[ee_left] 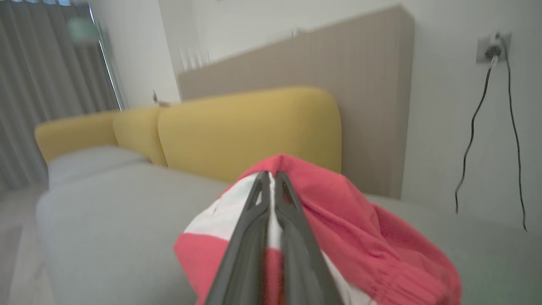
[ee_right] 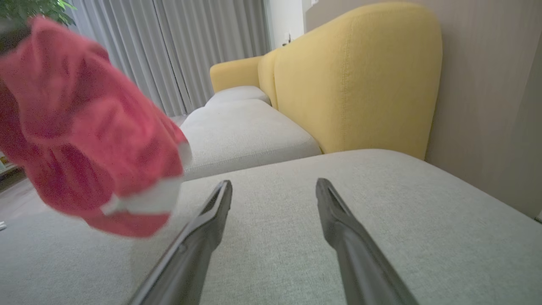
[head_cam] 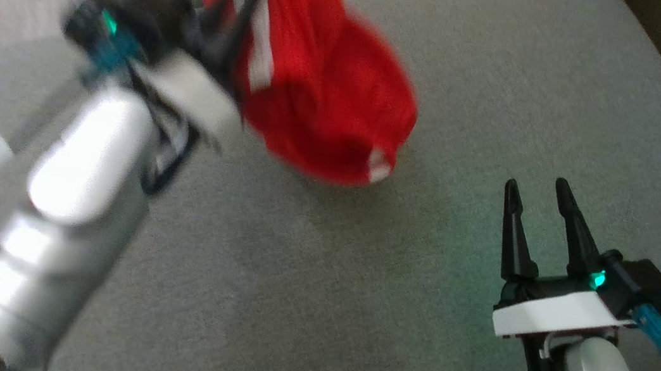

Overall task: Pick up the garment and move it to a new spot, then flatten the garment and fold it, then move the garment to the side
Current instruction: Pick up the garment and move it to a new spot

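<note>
You are working over a wide grey fabric sofa seat (head_cam: 317,286) in a room with a pale wall.

The bunched red fabric garment with white bands (head_cam: 325,82) hangs from your left tool (head_cam: 243,14). In the left wrist view that tool (ee_left: 271,176) has its two dark fingers pressed together on a white-and-red fold. The rest of the garment (ee_left: 360,228) spills to the right of the fingers and beneath them. The head view is blurred around this tool, so you cannot tell there whether the lowest fold touches the seat.

Your right tool (head_cam: 538,187) sits well apart from the garment, with its fingers spread and nothing between them. From the right wrist view the tool (ee_right: 273,186) points along the bare seat, and the garment (ee_right: 84,127) hangs up and to the left of its fingers.

Beyond the left tool's fingertips stand rounded mustard-yellow upholstered backrests (ee_left: 250,131), with a ribbed beige wall panel (ee_left: 368,84) behind them. To the right of that, a thin black cable (ee_left: 470,144) drops from a wall socket (ee_left: 491,48). Ahead of the right tool, to the left, hang grey pleated curtains (ee_right: 169,51).
</note>
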You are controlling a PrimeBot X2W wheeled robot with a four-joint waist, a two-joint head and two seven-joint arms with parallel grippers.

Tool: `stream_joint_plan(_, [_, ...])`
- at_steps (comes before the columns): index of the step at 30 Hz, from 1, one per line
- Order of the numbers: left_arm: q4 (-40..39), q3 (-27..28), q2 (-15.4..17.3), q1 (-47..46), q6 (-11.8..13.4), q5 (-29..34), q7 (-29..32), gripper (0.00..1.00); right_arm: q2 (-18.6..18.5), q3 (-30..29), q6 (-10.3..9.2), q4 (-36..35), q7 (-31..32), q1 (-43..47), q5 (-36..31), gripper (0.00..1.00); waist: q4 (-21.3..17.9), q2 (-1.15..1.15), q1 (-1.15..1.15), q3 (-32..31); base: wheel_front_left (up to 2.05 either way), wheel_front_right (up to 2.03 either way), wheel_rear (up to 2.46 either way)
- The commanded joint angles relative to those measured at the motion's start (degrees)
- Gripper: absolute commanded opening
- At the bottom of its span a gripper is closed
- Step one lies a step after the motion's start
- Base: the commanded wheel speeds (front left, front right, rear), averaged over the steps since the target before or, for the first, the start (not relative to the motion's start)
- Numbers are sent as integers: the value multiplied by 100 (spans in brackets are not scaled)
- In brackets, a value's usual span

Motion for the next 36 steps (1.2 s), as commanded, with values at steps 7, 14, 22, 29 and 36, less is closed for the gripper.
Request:
stream_joint_plan(7, [1142,-68,-184,528,408,358,-877,100,20,209,-4,-164,-15,-328,144,100,-108,0,-2,498,0,0,0])
stream_joint_plan(14, [-42,967,-694,1936,1062,630,-955,100,20,162,-4,-82,-15,-18,247,100,638,0,-2,7,0,0,0])
stream_joint_plan(22, [-1471,2224,-1077,4042,1169,974,-957,100,20,202,-4,-35,-15,483,218,100,1526,0,-2,-721,0,0,0])
stream_joint_plan(29, [-2366,2754,-1162,5049,732,1126,-957,100,20,282,-4,-109,-15,856,196,100,1993,0,-2,-992,0,0,0])
stream_joint_plan(36, [-2303,2630,-1165,5212,795,1463,-957,100,20,180,-4,-30,-15,1119,2,100,2119,0,-2,-1070,0,0,0])
